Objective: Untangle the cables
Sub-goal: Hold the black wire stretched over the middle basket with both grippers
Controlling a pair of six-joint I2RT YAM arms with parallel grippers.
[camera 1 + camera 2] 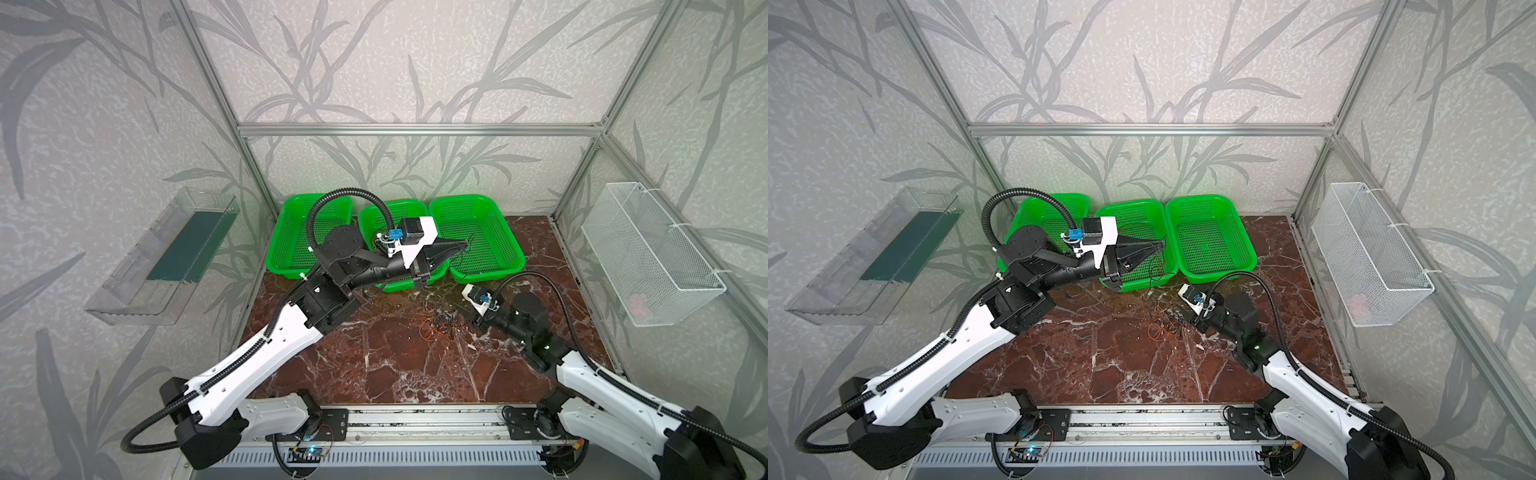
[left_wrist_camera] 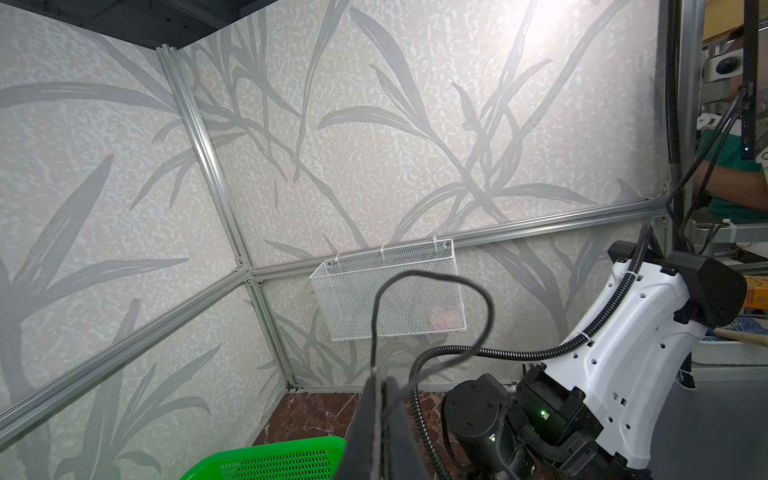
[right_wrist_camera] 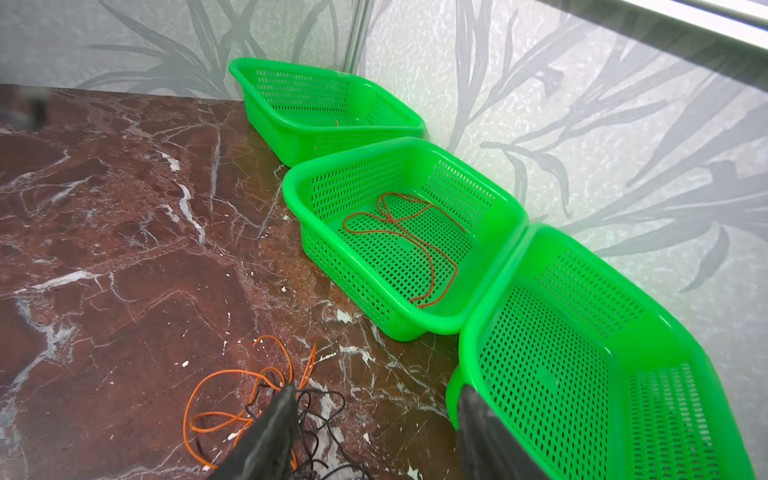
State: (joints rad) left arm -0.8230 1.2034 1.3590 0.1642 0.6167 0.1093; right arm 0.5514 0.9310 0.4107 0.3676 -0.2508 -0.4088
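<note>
The left gripper is held high above the row of three green perforated plastic baskets, clamped on a thin black cable. The right gripper is held low, jaws apart, over the tangle of thin orange and black cables on the red-brown marble tabletop, near the baskets. Bare marble is seen toward the front edge. A red cable is looped in the middle basket.
</note>
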